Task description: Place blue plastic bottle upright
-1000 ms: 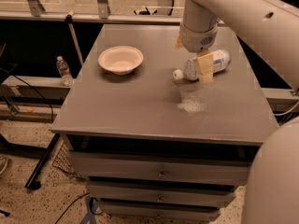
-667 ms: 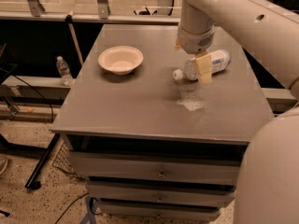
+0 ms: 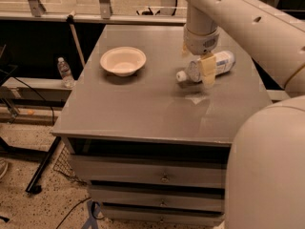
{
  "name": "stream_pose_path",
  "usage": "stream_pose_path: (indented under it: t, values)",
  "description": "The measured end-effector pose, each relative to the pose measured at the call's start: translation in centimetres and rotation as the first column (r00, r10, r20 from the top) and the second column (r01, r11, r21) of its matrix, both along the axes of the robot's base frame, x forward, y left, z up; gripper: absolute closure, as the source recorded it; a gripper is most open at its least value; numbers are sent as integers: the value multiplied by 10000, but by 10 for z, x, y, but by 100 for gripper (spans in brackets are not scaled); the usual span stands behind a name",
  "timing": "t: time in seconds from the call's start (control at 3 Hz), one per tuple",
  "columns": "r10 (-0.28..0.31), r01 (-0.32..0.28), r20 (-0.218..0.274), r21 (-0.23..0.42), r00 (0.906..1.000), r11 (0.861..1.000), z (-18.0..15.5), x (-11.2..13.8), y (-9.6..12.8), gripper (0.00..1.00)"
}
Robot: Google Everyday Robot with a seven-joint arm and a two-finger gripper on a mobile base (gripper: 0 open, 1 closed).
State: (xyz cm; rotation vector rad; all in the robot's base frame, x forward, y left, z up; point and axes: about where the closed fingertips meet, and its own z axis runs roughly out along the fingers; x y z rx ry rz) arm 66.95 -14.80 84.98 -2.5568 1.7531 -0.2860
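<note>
The blue plastic bottle (image 3: 222, 61) lies on its side at the right of the grey table (image 3: 143, 104), its white cap (image 3: 181, 75) pointing left towards me. My gripper (image 3: 196, 61) comes down from above and straddles the bottle near its neck. One yellowish finger (image 3: 207, 70) is in front of the bottle and the other is behind it, both just starting to close. The bottle rests on or just above the tabletop.
A cream bowl (image 3: 123, 60) stands on the left half of the table. A small clear bottle (image 3: 63, 71) stands on a low ledge left of the table. Drawers (image 3: 162, 178) sit under the tabletop. My large arm fills the right side of the view.
</note>
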Motion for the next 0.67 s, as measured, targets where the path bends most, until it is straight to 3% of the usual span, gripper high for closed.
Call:
stream_pose_path:
  t: [0.33,0.67]
  values:
    - [-100,100,-89,12,9999,9999,-6,4,-5,39]
    - [-174,174,-29,0,9998,9998,-8,-1,-8,70]
